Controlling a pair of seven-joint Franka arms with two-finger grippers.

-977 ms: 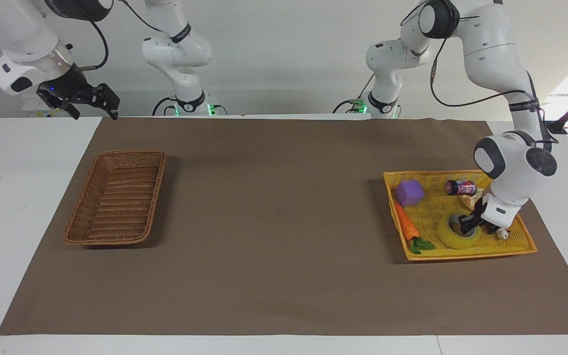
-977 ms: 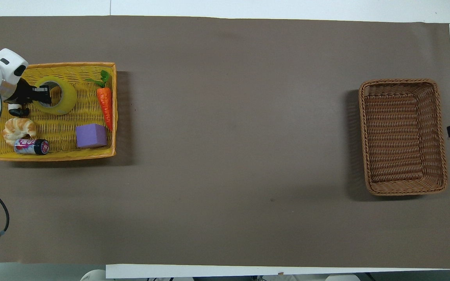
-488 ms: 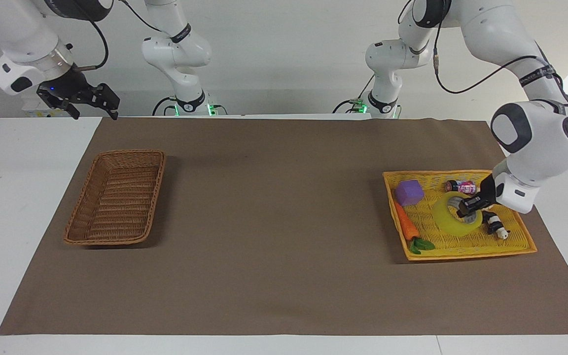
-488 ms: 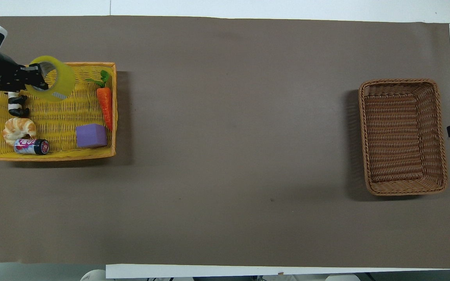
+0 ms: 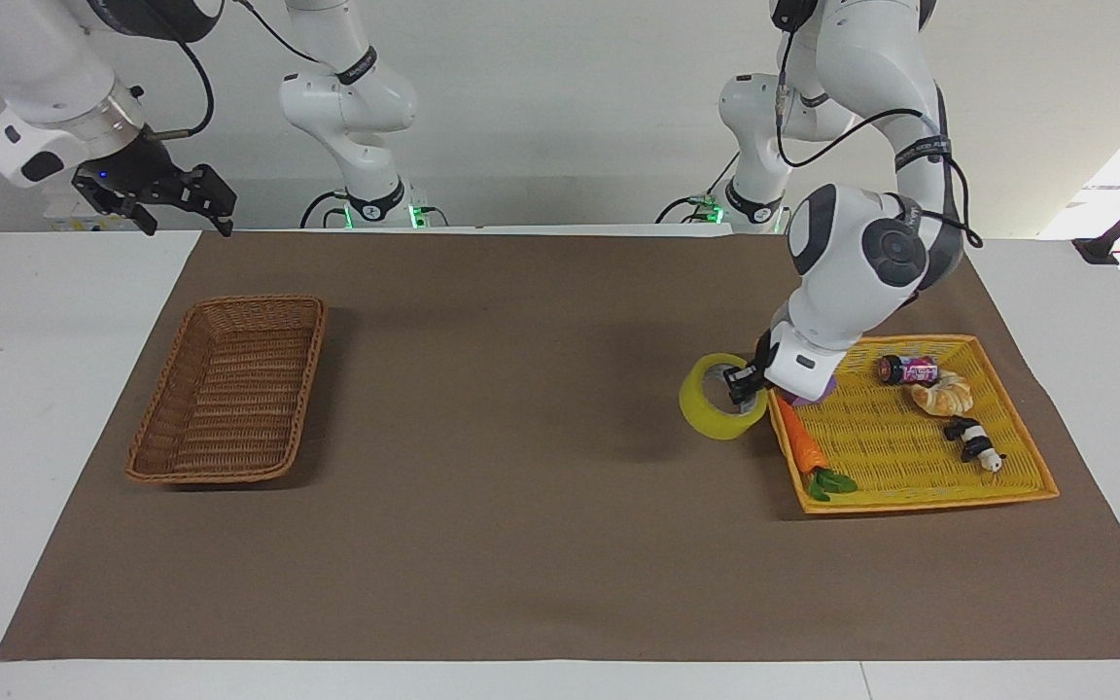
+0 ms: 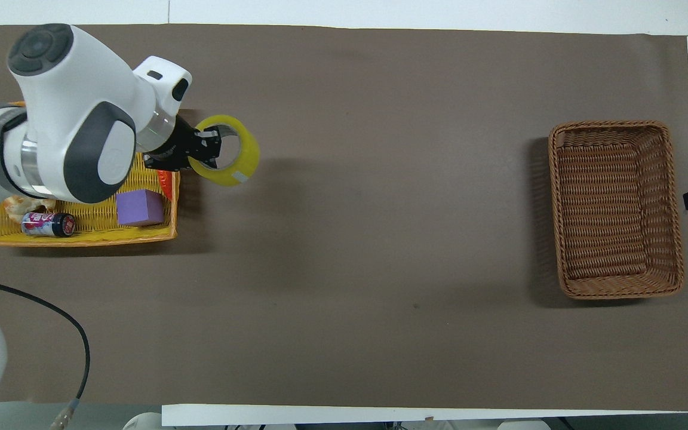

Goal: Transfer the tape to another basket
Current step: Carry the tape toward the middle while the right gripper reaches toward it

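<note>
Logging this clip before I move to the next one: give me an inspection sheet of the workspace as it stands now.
Surface: brown mat on a white table.
Job's things: tape held in the air over the mat beside the yellow tray; basket at the right arm's end, nothing in it.
Clutter: in the tray, carrot, purple block, can, croissant, black-and-white toy.
Grippers: left gripper shut on the tape's wall; right gripper waits, raised near the basket.
Cables: black cable on the left arm.
Surroundings: pale wall, two more white robot arms behind the table.
</note>
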